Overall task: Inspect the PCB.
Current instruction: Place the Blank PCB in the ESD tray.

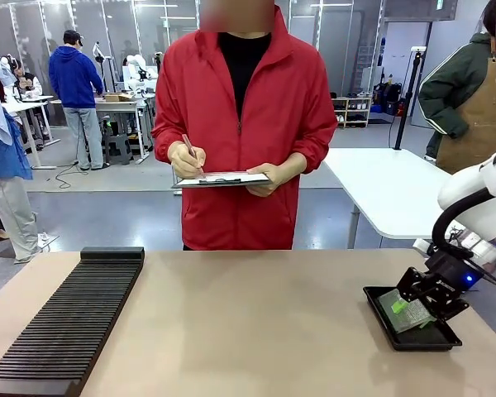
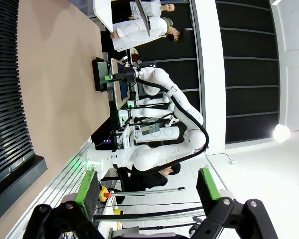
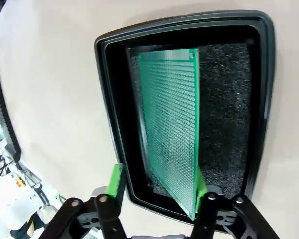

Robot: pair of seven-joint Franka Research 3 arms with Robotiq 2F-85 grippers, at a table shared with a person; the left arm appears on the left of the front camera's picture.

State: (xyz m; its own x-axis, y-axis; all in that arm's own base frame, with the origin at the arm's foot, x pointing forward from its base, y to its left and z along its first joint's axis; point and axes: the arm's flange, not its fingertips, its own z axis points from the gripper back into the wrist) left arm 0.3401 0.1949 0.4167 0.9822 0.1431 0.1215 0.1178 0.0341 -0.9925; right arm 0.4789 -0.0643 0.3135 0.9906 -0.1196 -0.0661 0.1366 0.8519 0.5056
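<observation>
Front view: right gripper [image 1: 415, 304] is down in the black tray [image 1: 413, 337] at the table's [image 1: 256, 331] right edge; the PCB [image 1: 407, 313] is tilted there.
Left wrist view: left gripper [image 2: 148, 189] is open, holding nothing.
Right wrist view: the fingers [image 3: 115, 180] straddle the board's near end; grip unclear.
Risk: the edge could slip out.
</observation>
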